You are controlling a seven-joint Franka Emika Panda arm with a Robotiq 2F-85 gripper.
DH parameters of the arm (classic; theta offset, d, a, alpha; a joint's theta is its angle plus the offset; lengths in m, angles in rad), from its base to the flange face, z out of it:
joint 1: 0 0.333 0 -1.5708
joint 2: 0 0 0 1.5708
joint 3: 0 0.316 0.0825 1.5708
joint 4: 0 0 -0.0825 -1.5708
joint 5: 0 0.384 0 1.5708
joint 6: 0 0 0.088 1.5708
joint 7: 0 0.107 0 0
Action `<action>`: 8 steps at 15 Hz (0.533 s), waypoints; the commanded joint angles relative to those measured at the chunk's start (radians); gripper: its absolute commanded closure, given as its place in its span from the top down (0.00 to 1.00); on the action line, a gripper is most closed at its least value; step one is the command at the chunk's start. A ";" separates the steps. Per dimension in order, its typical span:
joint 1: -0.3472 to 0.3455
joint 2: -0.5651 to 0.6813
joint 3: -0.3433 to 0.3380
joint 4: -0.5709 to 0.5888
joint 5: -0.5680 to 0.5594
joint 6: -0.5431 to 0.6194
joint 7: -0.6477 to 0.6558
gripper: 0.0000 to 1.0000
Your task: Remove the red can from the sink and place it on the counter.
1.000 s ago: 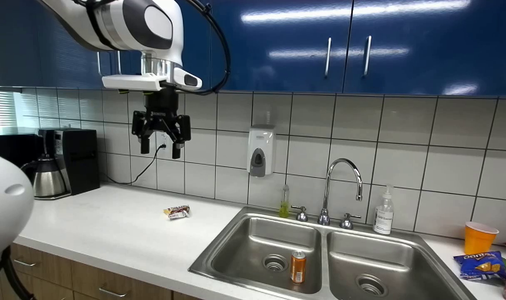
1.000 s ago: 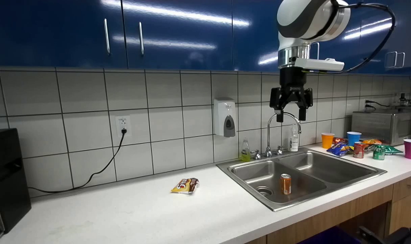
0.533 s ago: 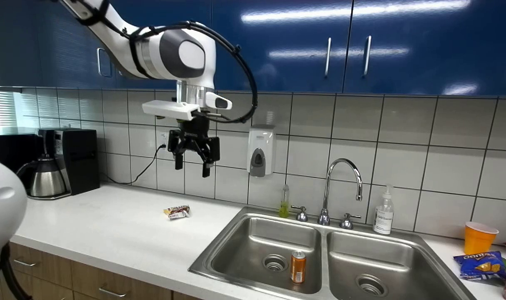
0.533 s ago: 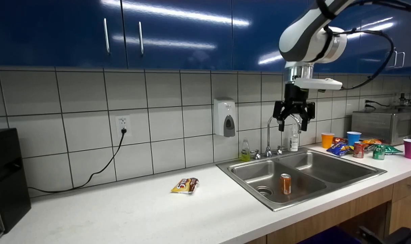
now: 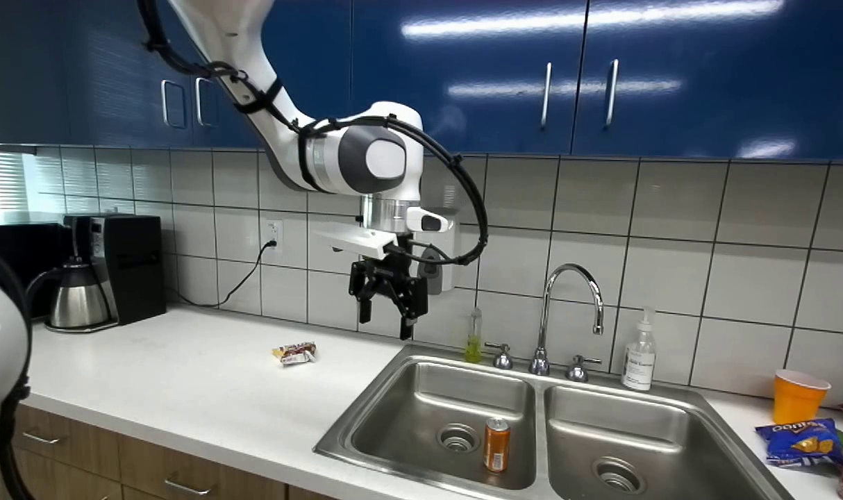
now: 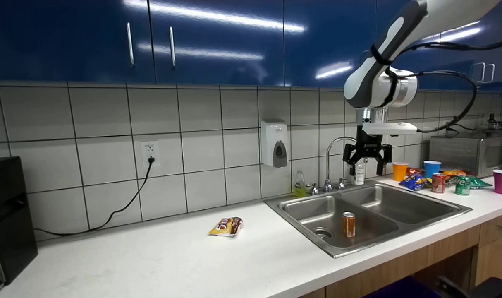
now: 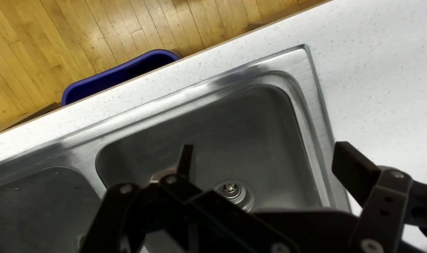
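The red can (image 5: 496, 446) (image 6: 349, 224) stands upright in the sink (image 5: 540, 425) (image 6: 358, 250), in the bowl beside the long stretch of counter (image 5: 185, 396) (image 6: 172, 265). My gripper (image 5: 385, 319) (image 6: 366, 169) hangs above the sink area, pointing down, well above the can and apart from it. Its jaws are wide apart with nothing between them; this also shows in the wrist view (image 7: 262, 154). There, a sliver of the can (image 7: 162, 174) shows behind one finger; the rest of it is hidden.
The faucet (image 5: 546, 305) and soap bottles stand behind the sink. A wrapper (image 5: 296, 353) lies on the counter. Cups, cans and snack bags sit past the sink, such as the orange cup (image 6: 400, 171). A soap dispenser (image 6: 274, 142) hangs on the wall.
My arm and gripper have come down toward the sink, moving rightward in both exterior views. The gripper stays open. The can has not moved.
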 commanded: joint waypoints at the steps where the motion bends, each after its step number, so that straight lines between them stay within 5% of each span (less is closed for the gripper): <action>1: -0.041 0.161 -0.024 0.110 0.012 0.050 -0.025 1.00; 8: -0.098 0.444 -0.034 0.322 0.035 0.137 -0.025 1.00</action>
